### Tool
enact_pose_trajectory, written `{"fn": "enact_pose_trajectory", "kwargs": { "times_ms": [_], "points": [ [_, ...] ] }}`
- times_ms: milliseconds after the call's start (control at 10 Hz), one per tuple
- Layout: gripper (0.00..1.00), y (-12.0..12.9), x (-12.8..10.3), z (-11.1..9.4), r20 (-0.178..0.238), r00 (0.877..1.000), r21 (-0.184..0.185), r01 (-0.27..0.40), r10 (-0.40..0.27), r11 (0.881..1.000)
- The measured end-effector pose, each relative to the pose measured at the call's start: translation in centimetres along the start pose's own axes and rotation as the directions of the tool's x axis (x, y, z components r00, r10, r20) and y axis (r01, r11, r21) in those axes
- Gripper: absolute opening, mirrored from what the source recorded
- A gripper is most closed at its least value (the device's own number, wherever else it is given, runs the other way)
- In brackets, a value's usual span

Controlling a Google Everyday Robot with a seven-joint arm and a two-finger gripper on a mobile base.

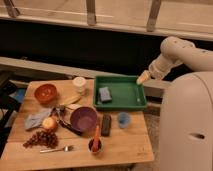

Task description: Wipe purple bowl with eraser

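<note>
Pincer [143, 77] hangs released and empty over the tray's [120, 78] 2 o'clock corner, eraser [106, 124] lies untouched at the bowl's [83, 118] 3 o'clock on the tabletop [125, 142], so grabbing and wiping are both left.

Gripper [143, 77] hovers at green tray's [122, 107] corner; eraser [106, 124] lies beside purple bowl [83, 118].
</note>
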State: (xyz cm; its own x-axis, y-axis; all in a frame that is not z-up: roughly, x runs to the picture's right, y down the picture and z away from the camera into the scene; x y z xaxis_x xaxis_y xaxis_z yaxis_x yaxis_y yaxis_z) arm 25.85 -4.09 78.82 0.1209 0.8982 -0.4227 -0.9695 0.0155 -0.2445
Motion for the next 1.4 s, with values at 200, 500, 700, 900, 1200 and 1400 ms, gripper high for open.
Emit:
{"fn": "enact_pose_trajectory", "kwargs": {
  "times_ms": [200, 500, 700, 900, 1200, 1400],
  "points": [
    [0.70, -0.4, 0.3, -0.3, 0.005, 1.000, -0.026, -0.017, 0.017, 1.000],
    [0.70, 0.9, 0.9, -0.1, -0.005, 1.000, -0.046, 0.005, -0.005, 0.999],
    [0.70, 3.7, 2.0, 0.4, -0.020, 0.998, -0.065, 0.051, -0.052, 0.997],
    [0.70, 6.5, 3.4, 0.5, -0.018, 0.995, -0.072, 0.099, -0.101, 0.992],
    [0.70, 11.4, 4.1, 1.4, -0.029, 0.980, -0.092, 0.192, -0.195, 0.977],
    [0.70, 14.3, 6.0, 1.9, -0.064, 0.946, -0.138, 0.308, -0.319, 0.941]
  ]
}}
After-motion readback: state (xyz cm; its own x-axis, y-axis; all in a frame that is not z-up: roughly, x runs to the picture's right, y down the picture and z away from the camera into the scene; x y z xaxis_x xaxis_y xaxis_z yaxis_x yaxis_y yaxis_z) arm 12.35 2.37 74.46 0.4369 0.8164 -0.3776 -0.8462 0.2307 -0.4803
